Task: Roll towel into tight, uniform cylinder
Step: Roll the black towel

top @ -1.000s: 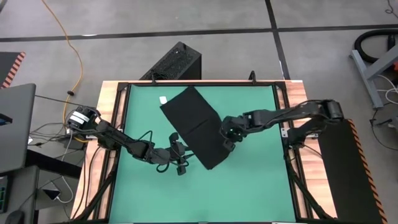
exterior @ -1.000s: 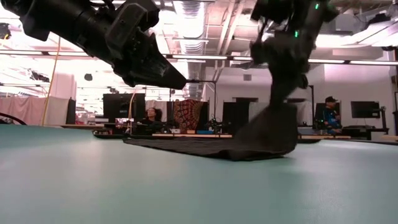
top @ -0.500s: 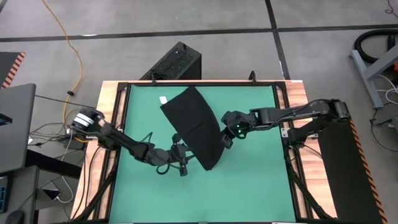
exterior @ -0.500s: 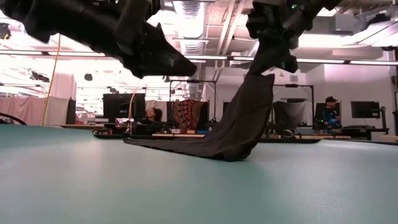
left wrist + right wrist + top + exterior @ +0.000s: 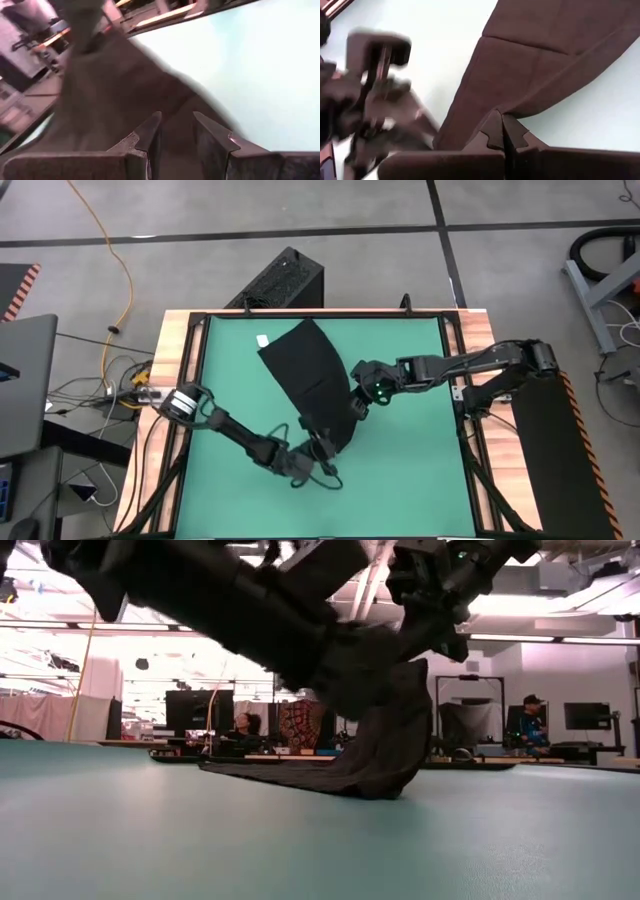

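A: Towel (image 5: pixel 312 370), black and plain, lies slantwise on the green mat (image 5: pixel 400 470), toward the middle and the far half. Its far part is flat; a small white tag (image 5: pixel 262 340) sits at its far-left edge.

B: And the near end?

A: Lifted. The right gripper (image 5: pixel 362 404) has its 2 fingers pressed together on the right-hand edge, and the cloth hangs from that pinch in a drooping fold down to the mat, as the low view shows (image 5: pixel 385 755). A crease runs across the cloth in the right wrist view (image 5: pixel 540 60).

B: What about the left gripper (image 5: pixel 322 448)?

A: It is at the towel's near corner, low over the mat. In its wrist view the 2 fingers (image 5: pixel 150 131) stand apart with cloth right in front of them and a gap between; I cannot tell whether they touch the fabric. Nothing is clamped between them that I can see.

B: No roll at all?

A: None visible. The towel is a flat sheet with 1 side raised.

B: The surface?

A: Green mat inside a black frame on a wooden table (image 5: pixel 172 340). Behind the table a black ribbed box (image 5: pixel 282 280) stands on a grey floor, with an orange cable (image 5: pixel 110 250) trailing at the left.

B: The room?

A: From the low view, bright ceiling lights, dark monitors, and 2 seated people far off, 1 at the left (image 5: pixel 240 725) and 1 at the right (image 5: pixel 530 712).
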`<action>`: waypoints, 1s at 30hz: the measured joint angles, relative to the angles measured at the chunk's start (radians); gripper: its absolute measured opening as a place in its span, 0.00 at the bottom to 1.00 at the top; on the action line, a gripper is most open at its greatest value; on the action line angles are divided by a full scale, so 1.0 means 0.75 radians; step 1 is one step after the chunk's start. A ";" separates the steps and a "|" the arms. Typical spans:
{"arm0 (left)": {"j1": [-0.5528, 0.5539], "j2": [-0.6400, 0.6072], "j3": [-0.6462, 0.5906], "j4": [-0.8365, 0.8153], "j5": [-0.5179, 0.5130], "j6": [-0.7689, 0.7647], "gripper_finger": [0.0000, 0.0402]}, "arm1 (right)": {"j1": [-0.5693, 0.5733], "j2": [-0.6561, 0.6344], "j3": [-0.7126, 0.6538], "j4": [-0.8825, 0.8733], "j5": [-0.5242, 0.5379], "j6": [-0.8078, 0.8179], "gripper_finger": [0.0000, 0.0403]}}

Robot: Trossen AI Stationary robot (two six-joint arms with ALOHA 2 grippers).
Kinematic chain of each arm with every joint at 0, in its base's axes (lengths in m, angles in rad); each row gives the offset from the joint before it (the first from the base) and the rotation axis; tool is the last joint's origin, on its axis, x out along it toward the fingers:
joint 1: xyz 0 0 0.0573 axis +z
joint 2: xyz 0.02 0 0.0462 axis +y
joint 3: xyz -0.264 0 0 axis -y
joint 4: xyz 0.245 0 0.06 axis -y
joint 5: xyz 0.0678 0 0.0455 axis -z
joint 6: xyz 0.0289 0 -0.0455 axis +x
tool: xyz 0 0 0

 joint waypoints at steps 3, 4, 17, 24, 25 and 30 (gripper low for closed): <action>-0.040 0.085 0.118 -0.066 -0.013 -0.012 0.24 | -0.001 0.000 0.000 -0.001 0.029 -0.004 0.00; -0.050 0.117 0.162 -0.094 -0.026 -0.011 0.24 | -0.004 0.000 0.000 0.000 0.037 -0.005 0.00; -0.111 0.215 0.384 -0.526 -0.257 -0.381 0.24 | 0.009 0.000 -0.001 0.030 0.062 -0.010 0.00; -0.066 0.217 0.383 -0.647 -0.182 -0.653 0.24 | 0.008 0.000 -0.001 0.032 0.062 -0.039 0.00; -0.064 0.217 0.383 -0.647 -0.182 -0.672 0.24 | 0.008 0.000 -0.001 0.033 0.062 -0.040 0.00; -0.063 0.217 0.383 -0.645 -0.178 -0.772 0.24 | 0.008 0.000 -0.001 0.036 0.062 -0.044 0.00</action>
